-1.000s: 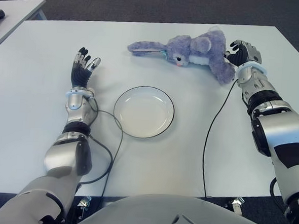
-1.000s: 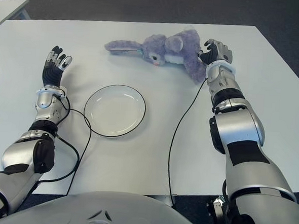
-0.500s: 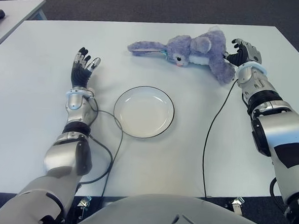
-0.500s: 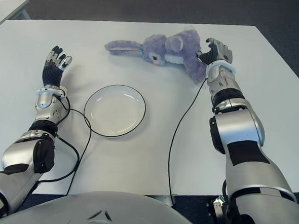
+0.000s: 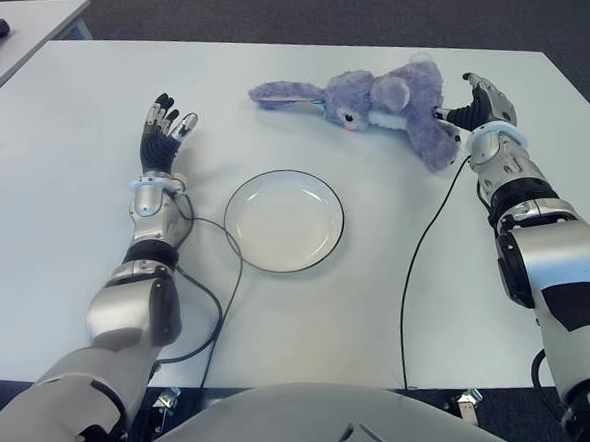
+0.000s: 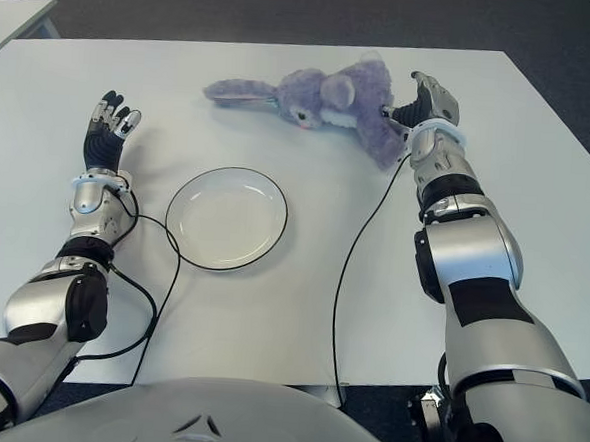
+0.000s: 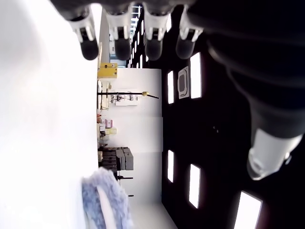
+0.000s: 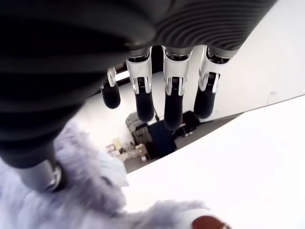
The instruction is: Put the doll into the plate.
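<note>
A purple plush bunny doll (image 5: 383,98) lies on its side at the back of the white table (image 5: 370,306), ears pointing left. My right hand (image 5: 473,100) is at the doll's right end, against its body and leg. In the right wrist view its fingers (image 8: 172,95) are stretched out above the fur (image 8: 71,205) and the thumb is sunk into it, not clenched. The white plate (image 5: 284,220) with a dark rim lies nearer me, left of the doll, with nothing in it. My left hand (image 5: 162,131) shows left of the plate, fingers (image 7: 153,28) spread and holding nothing.
A black cable (image 5: 422,249) runs from my right arm to the table's front edge. Another cable (image 5: 226,277) loops from my left arm beside the plate. A second table (image 5: 26,24) stands at the far left. Dark floor lies beyond the far edge.
The right hand's fingers have lifted and straightened over the doll. The doll has shifted slightly left, its leg moving with it a little away from the hand. The left hand has not moved.
</note>
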`<action>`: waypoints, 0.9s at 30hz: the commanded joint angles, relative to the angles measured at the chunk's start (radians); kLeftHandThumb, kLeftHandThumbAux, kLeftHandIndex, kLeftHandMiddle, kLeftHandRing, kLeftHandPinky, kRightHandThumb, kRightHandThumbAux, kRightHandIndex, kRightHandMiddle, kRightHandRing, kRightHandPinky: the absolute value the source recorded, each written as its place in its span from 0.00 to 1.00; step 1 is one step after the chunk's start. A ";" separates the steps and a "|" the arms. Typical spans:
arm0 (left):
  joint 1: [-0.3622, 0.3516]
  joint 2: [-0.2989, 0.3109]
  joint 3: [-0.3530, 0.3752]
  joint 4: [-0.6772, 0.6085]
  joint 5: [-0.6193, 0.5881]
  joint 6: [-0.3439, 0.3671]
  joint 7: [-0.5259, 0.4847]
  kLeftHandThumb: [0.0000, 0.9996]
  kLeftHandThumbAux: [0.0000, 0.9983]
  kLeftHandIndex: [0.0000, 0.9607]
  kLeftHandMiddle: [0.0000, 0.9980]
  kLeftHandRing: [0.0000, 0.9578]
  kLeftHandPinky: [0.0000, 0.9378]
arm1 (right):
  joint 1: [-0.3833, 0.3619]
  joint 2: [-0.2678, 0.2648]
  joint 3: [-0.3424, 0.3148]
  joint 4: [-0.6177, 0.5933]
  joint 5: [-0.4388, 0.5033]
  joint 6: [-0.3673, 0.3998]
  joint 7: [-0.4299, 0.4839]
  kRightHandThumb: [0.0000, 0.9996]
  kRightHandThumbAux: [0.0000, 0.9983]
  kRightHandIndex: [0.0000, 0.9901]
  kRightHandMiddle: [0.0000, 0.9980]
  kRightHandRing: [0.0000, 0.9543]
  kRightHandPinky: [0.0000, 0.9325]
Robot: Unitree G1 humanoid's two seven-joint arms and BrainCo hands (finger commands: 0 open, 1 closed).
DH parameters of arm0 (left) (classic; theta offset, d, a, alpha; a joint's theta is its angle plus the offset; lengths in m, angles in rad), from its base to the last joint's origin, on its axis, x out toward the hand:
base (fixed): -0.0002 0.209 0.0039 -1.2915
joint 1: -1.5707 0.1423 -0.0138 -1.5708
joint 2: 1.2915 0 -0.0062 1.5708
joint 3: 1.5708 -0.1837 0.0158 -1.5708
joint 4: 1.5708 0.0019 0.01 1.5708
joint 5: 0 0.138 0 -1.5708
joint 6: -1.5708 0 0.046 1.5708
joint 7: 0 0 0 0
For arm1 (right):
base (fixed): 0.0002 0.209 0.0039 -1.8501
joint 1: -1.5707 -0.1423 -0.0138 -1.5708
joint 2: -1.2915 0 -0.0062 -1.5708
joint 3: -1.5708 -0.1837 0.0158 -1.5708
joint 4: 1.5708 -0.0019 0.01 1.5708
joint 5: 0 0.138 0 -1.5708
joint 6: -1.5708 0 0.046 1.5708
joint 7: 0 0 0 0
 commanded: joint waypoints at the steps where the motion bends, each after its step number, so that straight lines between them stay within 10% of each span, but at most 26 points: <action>1: 0.301 -0.106 0.022 0.191 -0.021 0.023 0.021 0.00 0.60 0.00 0.04 0.03 0.04 | 0.034 0.023 -0.027 0.017 0.036 0.036 0.075 0.18 0.55 0.00 0.00 0.00 0.02; 27: 0.298 -0.105 0.021 0.192 -0.022 0.028 0.028 0.00 0.62 0.01 0.04 0.03 0.05 | 0.009 0.061 -0.034 -0.003 0.069 0.016 0.298 0.10 0.40 0.00 0.00 0.00 0.00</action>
